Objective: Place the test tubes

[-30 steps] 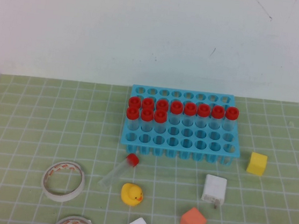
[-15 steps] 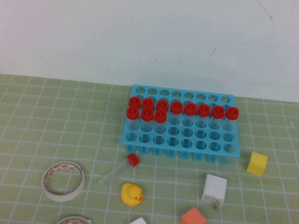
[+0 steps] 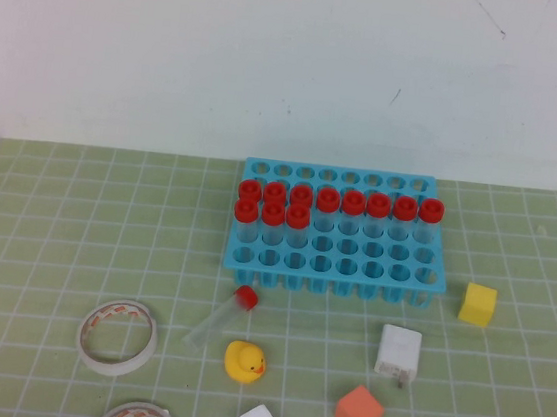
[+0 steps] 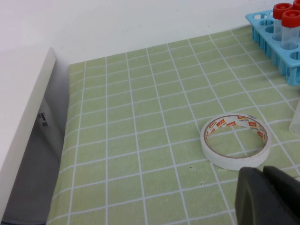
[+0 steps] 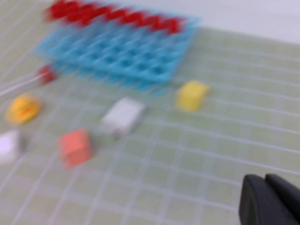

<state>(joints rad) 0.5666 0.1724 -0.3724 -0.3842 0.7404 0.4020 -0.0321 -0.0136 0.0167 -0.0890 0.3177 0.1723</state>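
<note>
Nearest, both closed and empty: the left claw (image 4: 268,194) above the green gridded desk (image 4: 140,140) by a white tape roll (image 4: 236,140), the right claw (image 5: 268,199) above its right side. One clear red-capped test tube (image 3: 220,315) lies unplaced beside the yellow rubber duck (image 3: 244,362); beyond, eleven stand in the blue plastic rack (image 3: 332,267).

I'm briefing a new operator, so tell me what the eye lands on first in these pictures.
A bright blue plastic test tube rack at mid-table holds eleven red-capped clear tubes. One more red-capped tube lies loose on the green grid mat before the rack's left end, beside a yellow rubber duck. The left gripper and right gripper, both shut, hover over the mat's near side, holding nothing.
</note>
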